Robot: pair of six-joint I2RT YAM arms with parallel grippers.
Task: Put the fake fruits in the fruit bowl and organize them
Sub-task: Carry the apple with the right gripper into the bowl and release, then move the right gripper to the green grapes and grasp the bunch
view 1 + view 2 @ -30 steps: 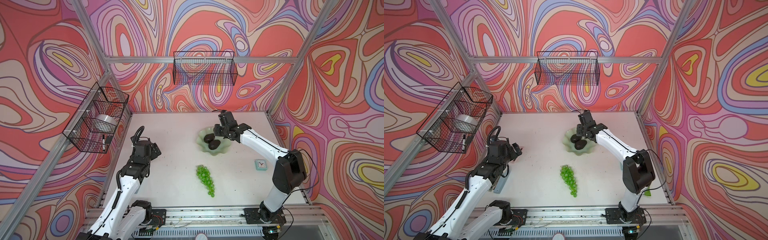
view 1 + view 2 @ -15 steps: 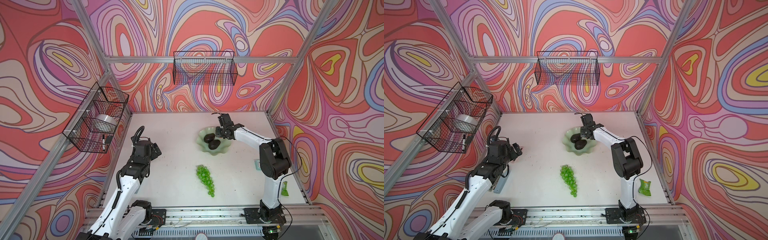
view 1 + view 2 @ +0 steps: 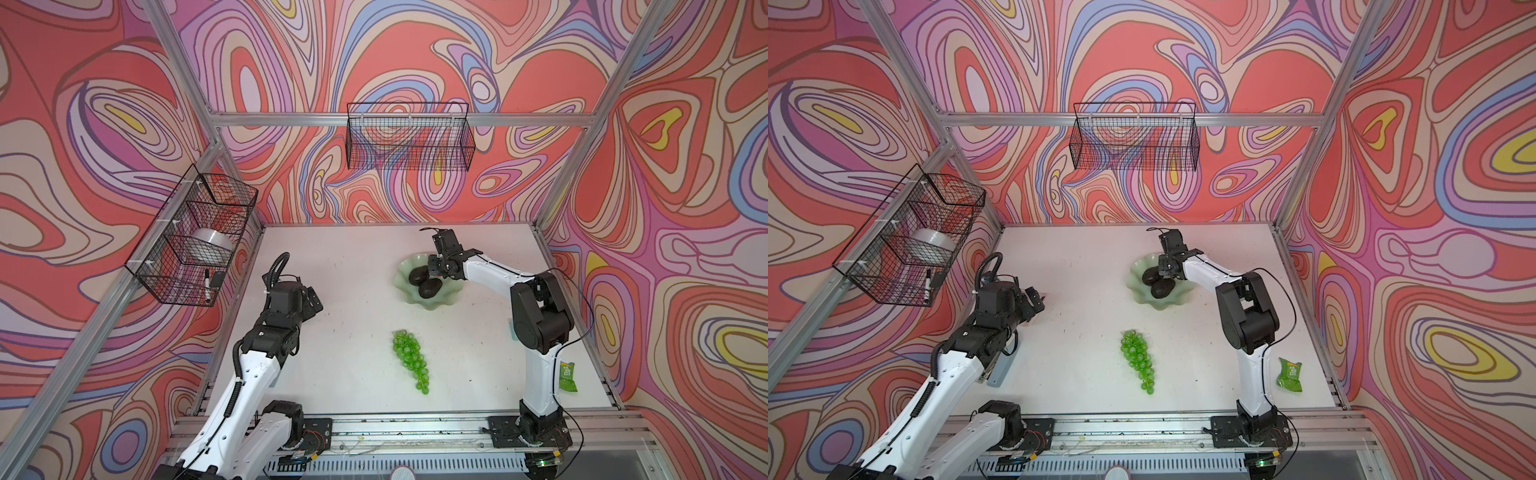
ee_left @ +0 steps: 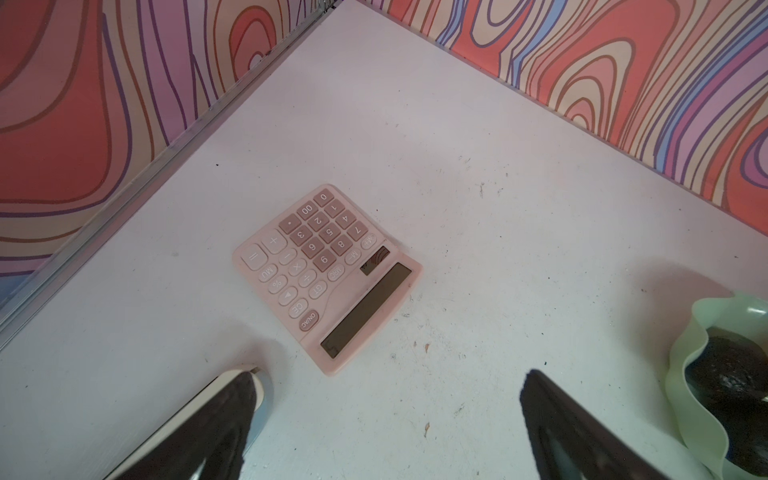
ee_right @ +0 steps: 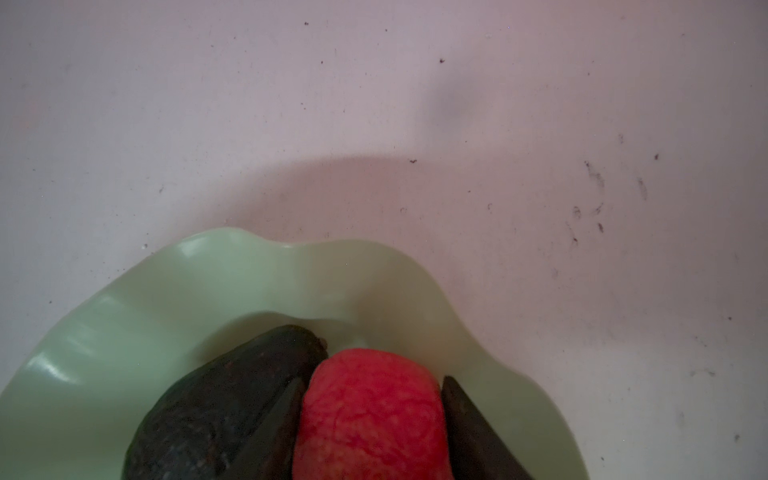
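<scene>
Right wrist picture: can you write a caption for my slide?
Right gripper holds a red bumpy fruit over the mint-green bowl, beside a dark avocado.

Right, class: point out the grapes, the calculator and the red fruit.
grapes (image 3: 409,358): in a top view, middle of the bunch.
calculator (image 4: 328,274): left wrist view, lower edge of the keypad.
red fruit (image 5: 370,415): right wrist view, its bumpy top face.
</scene>
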